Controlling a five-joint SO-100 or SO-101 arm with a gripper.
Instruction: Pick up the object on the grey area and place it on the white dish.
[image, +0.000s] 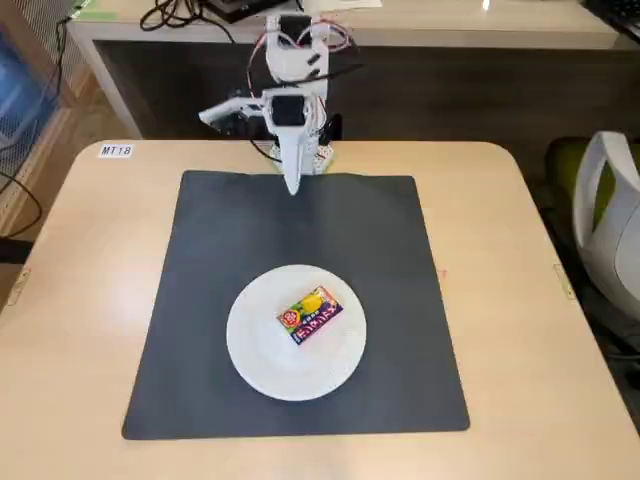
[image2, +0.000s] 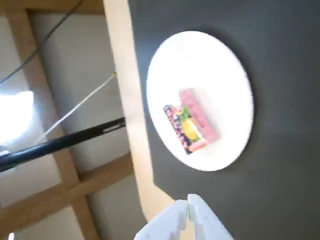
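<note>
The small red and orange box (image: 311, 314) lies flat on the white dish (image: 262, 349), a little above its centre. The dish rests on the dark grey mat (image: 210, 270), in its lower middle. In the wrist view the box (image2: 190, 121) and dish (image2: 225, 75) show blurred against the mat (image2: 285, 165). My white gripper (image: 292, 184) hangs at the mat's far edge, well away from the dish, pointing down with its fingers together and nothing in them. Its tips (image2: 188, 205) show shut at the bottom of the wrist view.
The mat lies on a beige table (image: 80, 300) with a small label (image: 116, 151) at its far left corner. A chair (image: 610, 220) stands at the right. Cables and a desk (image: 180, 20) are behind the arm's base.
</note>
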